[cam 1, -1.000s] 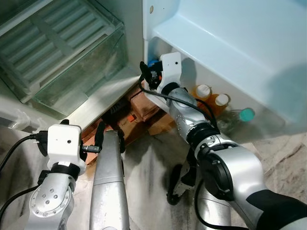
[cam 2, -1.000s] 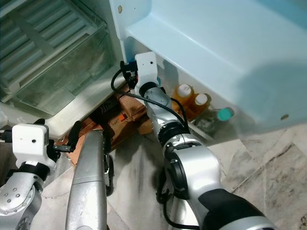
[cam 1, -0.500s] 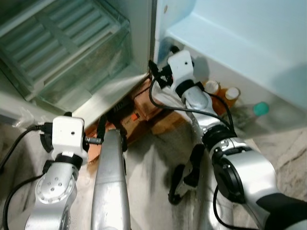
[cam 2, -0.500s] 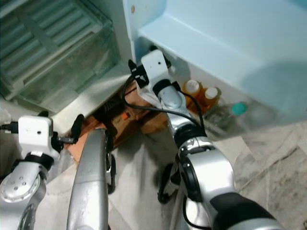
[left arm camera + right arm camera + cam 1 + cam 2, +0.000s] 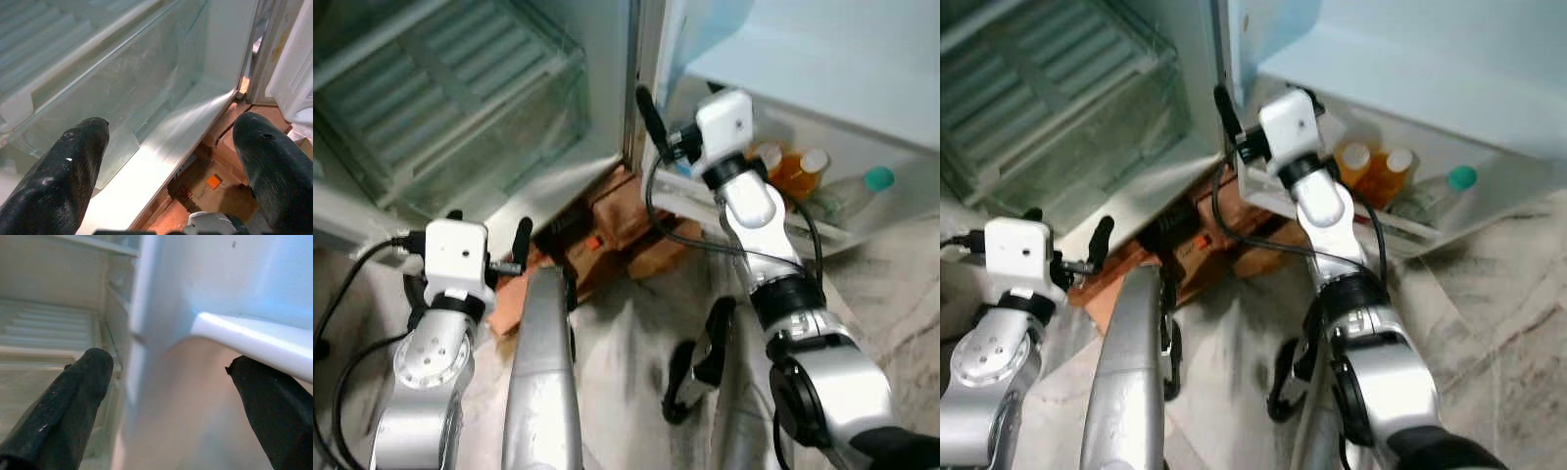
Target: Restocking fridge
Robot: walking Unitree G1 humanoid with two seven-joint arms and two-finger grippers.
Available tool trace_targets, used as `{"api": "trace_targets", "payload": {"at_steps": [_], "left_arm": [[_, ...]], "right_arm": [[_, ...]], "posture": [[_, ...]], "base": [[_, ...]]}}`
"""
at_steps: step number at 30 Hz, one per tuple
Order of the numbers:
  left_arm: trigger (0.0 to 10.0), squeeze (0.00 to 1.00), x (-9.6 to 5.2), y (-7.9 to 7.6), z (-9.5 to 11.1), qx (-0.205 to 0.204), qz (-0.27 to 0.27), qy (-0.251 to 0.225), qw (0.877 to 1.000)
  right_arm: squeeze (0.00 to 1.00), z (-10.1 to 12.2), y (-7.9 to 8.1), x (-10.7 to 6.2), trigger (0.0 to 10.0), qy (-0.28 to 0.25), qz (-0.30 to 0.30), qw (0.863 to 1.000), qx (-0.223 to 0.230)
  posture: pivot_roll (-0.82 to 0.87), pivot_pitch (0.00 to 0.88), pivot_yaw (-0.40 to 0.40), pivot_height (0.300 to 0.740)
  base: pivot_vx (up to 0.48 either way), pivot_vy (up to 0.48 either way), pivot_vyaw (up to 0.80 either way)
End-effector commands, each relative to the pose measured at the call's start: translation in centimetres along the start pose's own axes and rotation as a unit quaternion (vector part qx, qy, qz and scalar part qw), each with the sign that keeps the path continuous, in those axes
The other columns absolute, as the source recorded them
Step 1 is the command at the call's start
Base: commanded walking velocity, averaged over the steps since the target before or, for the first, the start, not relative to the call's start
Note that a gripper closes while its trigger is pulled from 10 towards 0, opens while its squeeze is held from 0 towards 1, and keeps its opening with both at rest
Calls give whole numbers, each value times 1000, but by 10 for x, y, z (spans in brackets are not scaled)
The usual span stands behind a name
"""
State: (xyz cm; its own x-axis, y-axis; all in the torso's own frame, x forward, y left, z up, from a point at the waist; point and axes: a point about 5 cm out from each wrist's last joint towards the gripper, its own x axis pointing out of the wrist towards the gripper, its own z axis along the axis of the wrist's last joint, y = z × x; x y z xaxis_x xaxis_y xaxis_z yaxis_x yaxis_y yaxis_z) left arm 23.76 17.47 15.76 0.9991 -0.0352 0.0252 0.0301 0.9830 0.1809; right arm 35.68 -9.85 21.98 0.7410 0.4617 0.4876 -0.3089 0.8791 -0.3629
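Right tool (image 5: pixel 166 396) spread wide at the open fridge door (image 5: pixel 822 59), bottles (image 5: pixel 803 171) on its shelf at 2 o'clock, left tool (image 5: pixel 171 161) spread before the glass drawer (image 5: pixel 460 117).

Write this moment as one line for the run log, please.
task: restocking fridge | left gripper: open, empty, before drawer | right gripper: open, empty, at door edge | bottles: on door shelf
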Motion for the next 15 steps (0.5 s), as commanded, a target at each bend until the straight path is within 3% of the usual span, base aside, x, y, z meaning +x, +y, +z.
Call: {"api": "trace_targets", "payload": {"at_steps": [1,5,6,7,8,9,10,11,12,15], "left_arm": [[10000,0,-3,-1,-7,-3,-1,6,1000],[10000,0,-9,-2,-18,-13,11,12,1000],[10000,0,-9,-2,-18,-13,11,12,1000],[10000,0,-11,-2,-21,-14,14,14,1000],[10000,0,-15,-1,-26,-16,20,19,999],[10000,0,-15,-1,-26,-16,20,19,999],[10000,0,-18,-1,-32,-16,24,24,999],[10000,0,-18,0,-35,-16,26,26,999],[10000,0,-19,0,-37,-17,27,28,999],[10000,0,-15,0,-44,-15,29,29,999]], "right_arm": [[1000,17,1,-4,10000,-40,4,999,4],[1000,2,16,-52,10000,32,-18,997,64],[1000,2,16,-52,10000,32,-18,997,64],[1000,-1,19,-62,10000,49,-29,996,71],[996,-7,24,-82,10000,84,-45,992,82],[996,-7,24,-82,10000,84,-45,992,82],[863,-13,29,-99,10000,113,-65,988,87],[529,-18,33,-109,10000,137,-72,984,89],[0,-21,35,-116,10000,154,-77,981,91],[0,-31,40,-133,10000,201,-102,969,97]], "posture": [[187,153,8,557],[161,84,-16,557],[161,84,-16,557],[159,77,-18,557],[152,54,-23,557],[152,54,-23,557],[145,25,-29,557],[140,0,-31,557],[139,0,-31,557],[127,0,-30,557]], "base": [[0,0,0],[0,0,0],[0,0,0],[0,0,0],[0,0,0],[0,0,0],[0,0,0],[0,0,0],[0,0,0],[0,0,0]]}}
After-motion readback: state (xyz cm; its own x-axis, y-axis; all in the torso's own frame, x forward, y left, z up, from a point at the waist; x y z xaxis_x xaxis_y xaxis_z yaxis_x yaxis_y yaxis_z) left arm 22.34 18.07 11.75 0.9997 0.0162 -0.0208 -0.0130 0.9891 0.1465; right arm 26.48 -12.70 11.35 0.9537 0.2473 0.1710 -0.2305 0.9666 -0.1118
